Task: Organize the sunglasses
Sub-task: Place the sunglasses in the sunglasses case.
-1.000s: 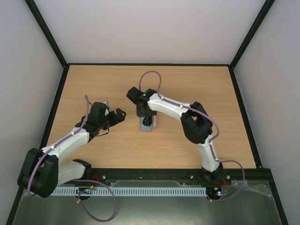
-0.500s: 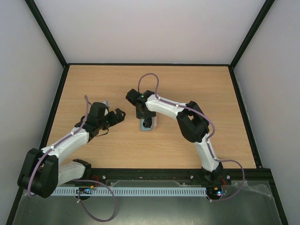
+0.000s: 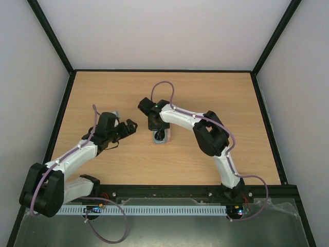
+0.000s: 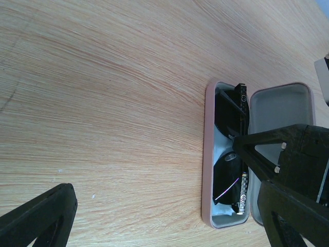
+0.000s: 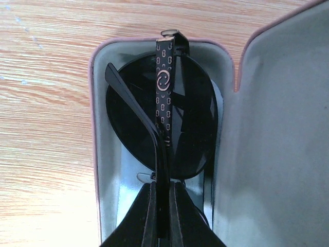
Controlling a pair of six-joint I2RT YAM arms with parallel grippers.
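The sunglasses (image 5: 187, 128) lie folded inside the open pink case (image 5: 94, 134), dark round lenses flat and patterned temple arms across them. The case lid (image 5: 277, 128) lies open to the right. My right gripper (image 5: 162, 193) is shut on the thin temple arms over the middle of the case. In the top view it (image 3: 161, 134) points down into the case (image 3: 156, 141). The left wrist view shows the sunglasses (image 4: 226, 177) in the case (image 4: 207, 154). My left gripper (image 3: 130, 125) is open and empty, left of the case.
A pale blue cloth (image 4: 224, 140) lines the case bottom under the sunglasses. The wooden table (image 3: 216, 98) is walled on three sides. The right arm reaches over from the right, its elbow (image 3: 211, 135) raised. A small grey object (image 3: 116, 113) lies behind the left wrist.
The right arm's elbow has shifted slightly left, with its gripper staying at the case. The left arm has not moved.
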